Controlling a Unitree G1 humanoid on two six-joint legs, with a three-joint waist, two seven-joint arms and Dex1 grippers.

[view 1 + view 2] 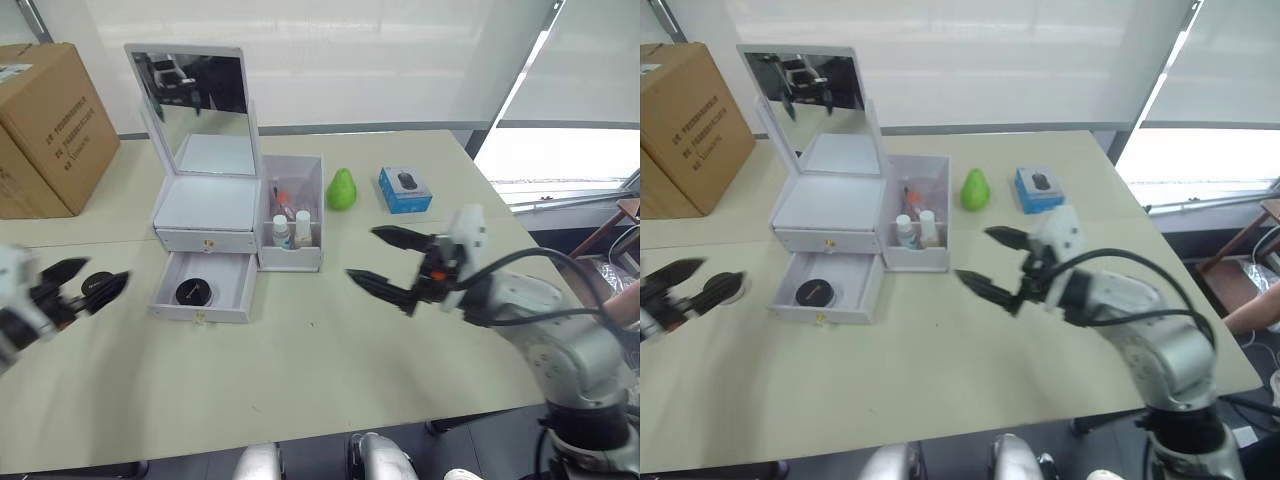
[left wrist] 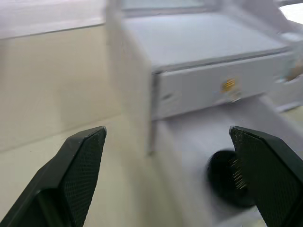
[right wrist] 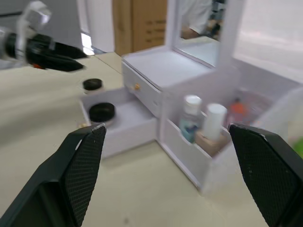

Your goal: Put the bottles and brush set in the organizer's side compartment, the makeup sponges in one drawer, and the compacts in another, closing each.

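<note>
While one compact (image 1: 192, 292) sits drawered, left hand (image 1: 85, 283) hovers beside.

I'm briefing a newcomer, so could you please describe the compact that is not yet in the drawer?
Start at the white organizer; its lower drawer is open with one compact inside. The other compact lies on the table left of that drawer, below the left gripper's open fingers.

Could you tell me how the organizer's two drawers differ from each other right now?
The lower drawer is pulled out, while the upper drawer is pushed shut. The lower drawer shows its inside, with one black-lidded compact lying in it; what the upper drawer holds cannot be seen. The lower drawer's front stands forward of the organizer, the upper drawer's front flush with it. Both are shallow, white and gold-knobbed.
</note>
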